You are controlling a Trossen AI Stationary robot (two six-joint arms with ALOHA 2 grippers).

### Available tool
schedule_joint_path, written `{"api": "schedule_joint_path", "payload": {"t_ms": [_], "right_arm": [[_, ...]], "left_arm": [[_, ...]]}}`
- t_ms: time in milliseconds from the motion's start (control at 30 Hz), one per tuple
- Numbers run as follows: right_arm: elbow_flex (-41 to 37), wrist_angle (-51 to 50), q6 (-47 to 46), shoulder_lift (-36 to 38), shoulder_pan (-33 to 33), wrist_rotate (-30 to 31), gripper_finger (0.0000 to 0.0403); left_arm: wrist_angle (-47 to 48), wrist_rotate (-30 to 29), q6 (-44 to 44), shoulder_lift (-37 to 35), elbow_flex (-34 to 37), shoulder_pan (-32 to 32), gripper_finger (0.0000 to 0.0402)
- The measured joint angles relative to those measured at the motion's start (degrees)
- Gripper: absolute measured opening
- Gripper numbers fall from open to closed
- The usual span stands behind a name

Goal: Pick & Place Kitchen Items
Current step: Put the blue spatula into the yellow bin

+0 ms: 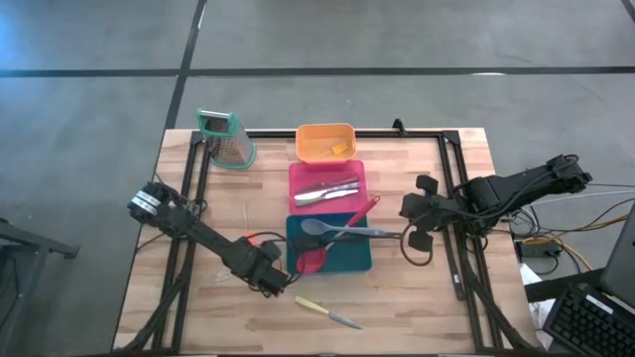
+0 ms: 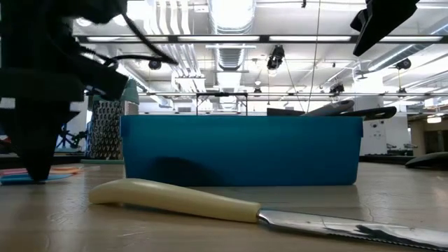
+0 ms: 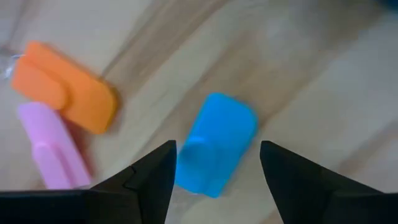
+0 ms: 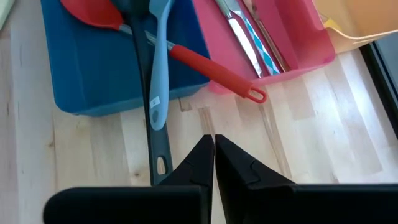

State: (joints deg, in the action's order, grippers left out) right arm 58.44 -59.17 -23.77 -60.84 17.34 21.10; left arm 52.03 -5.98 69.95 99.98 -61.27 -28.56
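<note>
the left gripper (image 3: pixel 216 163) hangs part open over a small blue piece (image 3: pixel 217 143), which lies between its 2 fingers (image 3: pixel 152 177). the right gripper (image 4: pixel 213 149) is pressed closed, empty, beside the teal tray (image 4: pixel 93 81).

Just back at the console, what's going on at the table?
The left gripper is open, low over a small blue piece, with orange and pink pieces beside it. The right gripper is shut and empty beside the teal tray, which holds long spoons. Cutlery lies in the pink tray. A knife lies on the table.
</note>
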Motion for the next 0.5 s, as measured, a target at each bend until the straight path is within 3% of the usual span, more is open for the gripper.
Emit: {"api": "schedule_joint_path", "payload": {"t_ms": [333,500], "right_arm": [[-0.6,0.2,0.0,0.0,0.0,0.0,0.0008],[-0.6,1.3,0.3,0.0,0.0,0.0,0.0008]], "left_arm": [[-3.9,1.1,0.5,-0.4,4.4,1.3,0.0235],[-5.0,1.5,-0.9,-0.3,5.2,1.6,0.0199]]}}
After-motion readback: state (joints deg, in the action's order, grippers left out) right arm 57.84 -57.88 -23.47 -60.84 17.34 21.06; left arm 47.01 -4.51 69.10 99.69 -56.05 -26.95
